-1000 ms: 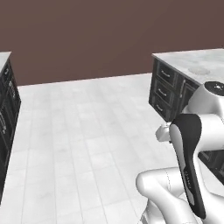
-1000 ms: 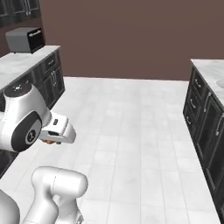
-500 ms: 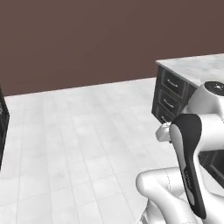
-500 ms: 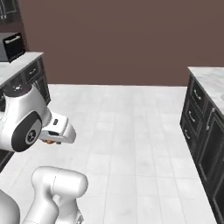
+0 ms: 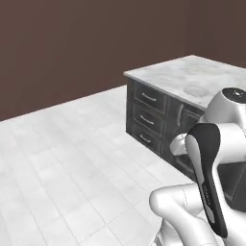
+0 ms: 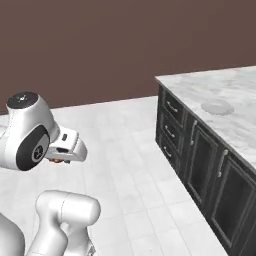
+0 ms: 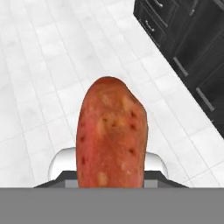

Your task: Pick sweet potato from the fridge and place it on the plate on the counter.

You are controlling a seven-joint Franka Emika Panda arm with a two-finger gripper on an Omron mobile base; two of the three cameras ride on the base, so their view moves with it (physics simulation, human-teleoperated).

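My gripper (image 6: 62, 159) is shut on the sweet potato (image 7: 111, 135), a reddish-orange oblong that stands upright in the hand view and hides the fingertips. I hold it close to the arm, above the tiled floor. A sliver of orange shows under the hand in the right base view. The small round plate (image 6: 217, 106) lies on the marble counter (image 6: 240, 85) to my right, well away from the gripper. The left base view shows the plate (image 5: 194, 90) on the counter (image 5: 187, 72) too. The fridge is out of view.
Dark grey cabinets (image 6: 200, 155) with silver handles run under the counter, and their fronts show in the hand view's upper right (image 7: 192, 39). White floor tiles (image 5: 72, 158) spread to the brown back wall (image 5: 72, 43).
The whole picture has swung: the base has turned, so the cabinets on the left left the views and the marble counter with the plate came closer. The gripper kept its hold.
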